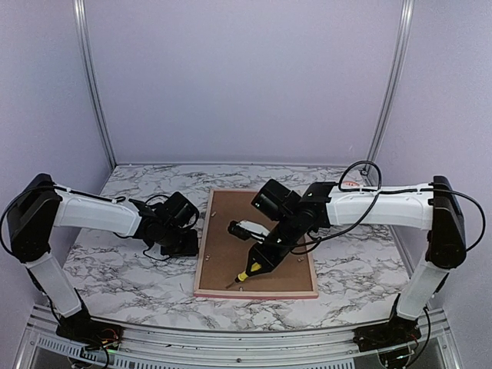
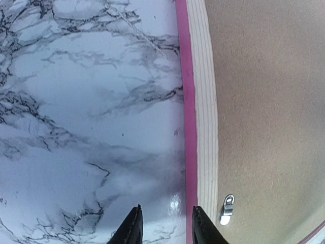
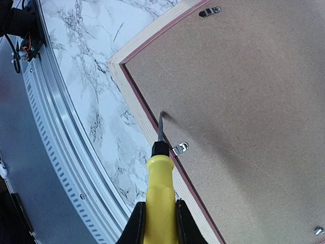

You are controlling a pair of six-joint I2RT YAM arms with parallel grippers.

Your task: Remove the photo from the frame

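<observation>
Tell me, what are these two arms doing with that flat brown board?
The pink frame lies face down on the marble table, its brown backing board up. The right pincer grips a yellow-handled screwdriver, its tip at the board's near edge beside a metal clip. The left pincer is open and empty at the frame's left edge. The photo is not visible.
</observation>
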